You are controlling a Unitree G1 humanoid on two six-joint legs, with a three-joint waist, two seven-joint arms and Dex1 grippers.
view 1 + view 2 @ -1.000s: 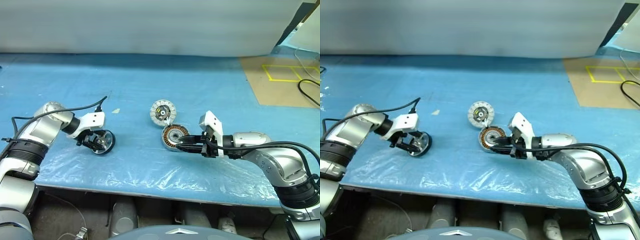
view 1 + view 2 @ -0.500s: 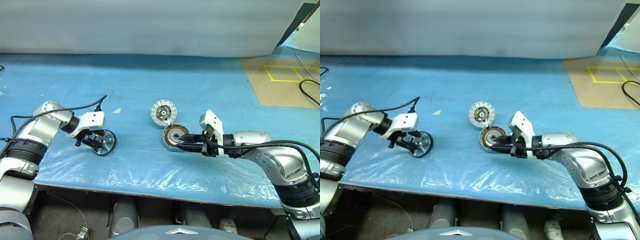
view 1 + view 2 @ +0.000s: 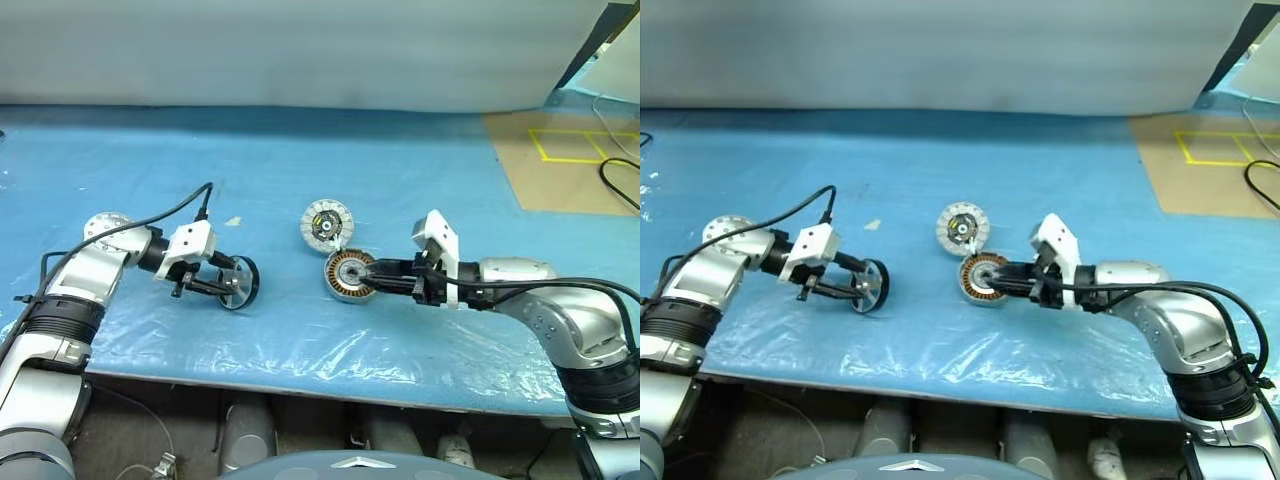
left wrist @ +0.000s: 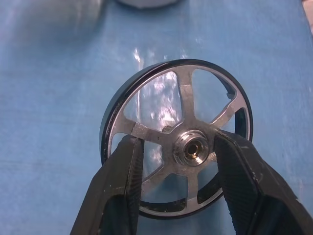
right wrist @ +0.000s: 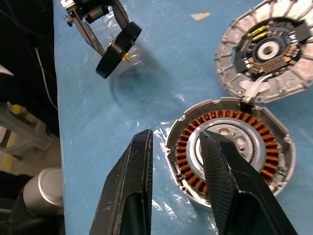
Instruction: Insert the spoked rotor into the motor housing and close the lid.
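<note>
The spoked rotor (image 3: 238,283), a small silver wheel with a dark outer rim, is held on edge by the left tool (image 3: 214,287), near the left of the table (image 3: 300,180). In the left wrist view the rotor (image 4: 178,144) faces the camera, its spokes running from a round hub to the rim. One black finger (image 4: 120,191) of the left tool lies across the spokes beside the hub, and the other lies on the far side of the hub, so the tool is closed on the middle of the wheel. The rotor's lower rim is well clear of the table.

The motor housing (image 3: 350,273), a shallow disc with a ring of copper windings round a silver hub, lies flat near the middle of the table, well apart from the rotor. The right tool (image 3: 372,277) reaches in from the right at its near side. In the right wrist view one finger (image 5: 227,181) lies over the housing's windings (image 5: 230,149) and the other is over the blue covering just outside its rim, so the rim sits between the two fingers with a narrow gap. Whether they press on it cannot be told.

The lid (image 3: 326,222), a pale disc with a segmented rim and a dark centre, lies flat just behind the housing, their edges touching or nearly so.

The table is covered in blue, with a clear plastic sheet (image 3: 300,345) along its front edge.
</note>
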